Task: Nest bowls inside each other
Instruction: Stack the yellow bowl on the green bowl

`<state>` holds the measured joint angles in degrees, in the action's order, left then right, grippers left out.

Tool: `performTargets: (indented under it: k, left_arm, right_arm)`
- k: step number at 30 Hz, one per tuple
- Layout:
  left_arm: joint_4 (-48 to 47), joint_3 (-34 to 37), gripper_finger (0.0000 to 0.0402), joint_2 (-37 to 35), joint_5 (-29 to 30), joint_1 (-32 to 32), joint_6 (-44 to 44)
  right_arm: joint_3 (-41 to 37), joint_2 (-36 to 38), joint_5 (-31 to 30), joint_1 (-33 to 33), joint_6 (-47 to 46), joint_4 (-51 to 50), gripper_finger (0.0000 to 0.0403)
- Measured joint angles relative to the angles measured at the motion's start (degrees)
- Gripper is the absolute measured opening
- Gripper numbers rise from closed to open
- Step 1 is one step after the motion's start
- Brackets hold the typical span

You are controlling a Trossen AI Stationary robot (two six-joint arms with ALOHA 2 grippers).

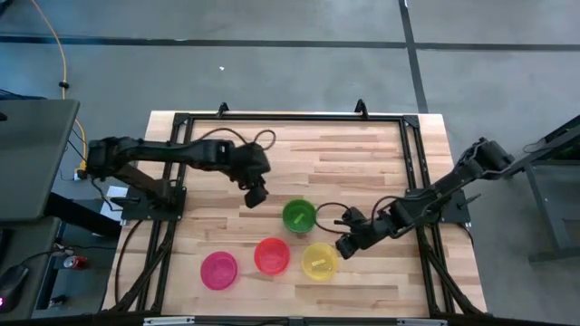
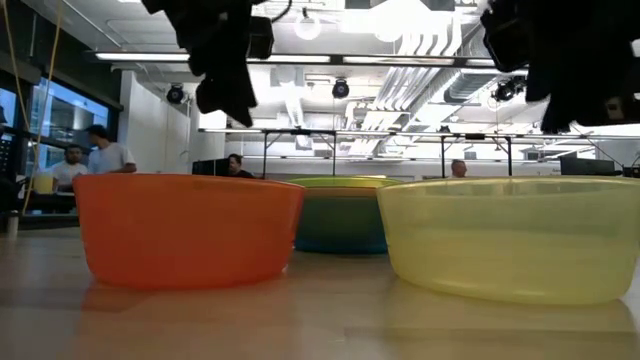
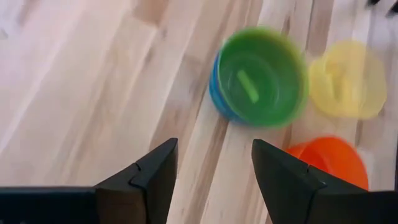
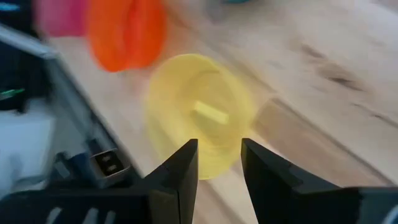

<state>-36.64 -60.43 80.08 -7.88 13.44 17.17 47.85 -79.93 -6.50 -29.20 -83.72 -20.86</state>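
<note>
The right claw (image 1: 345, 245), fingers apart, hangs just right of the round yellow plastic bowl (image 1: 319, 261). The left claw (image 1: 255, 195), also spread, hovers left of the lime green plastic bowl (image 1: 299, 215), which sits nested in a blue bowl (image 3: 216, 93). The orange bowl (image 1: 272, 255) and pink bowl (image 1: 218, 270) lie nearer on the pale wooden table (image 1: 362, 154). Beyond it, people (image 2: 85, 160) stand under ceiling lights.

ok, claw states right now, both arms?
Left claw: open, empty, above the table beside the green bowl.
Right claw: open, empty, at the yellow bowl.
</note>
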Motion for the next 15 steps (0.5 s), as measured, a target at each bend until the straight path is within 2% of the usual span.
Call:
performTargets:
  k: [8,15]
  left_arm:
    - [0.9,3.5,0.0194,-6.3,0.0,2.7,-0.2]
    - [0.0,3.7,0.0194,-7.1,0.0,3.2,-2.1]
  right_arm:
    - [5.8,-6.2,0.8,1.2,-2.6,-8.2,0.0114]
    - [9.5,-12.4,4.5,0.9,-3.3,-8.2,0.0114]
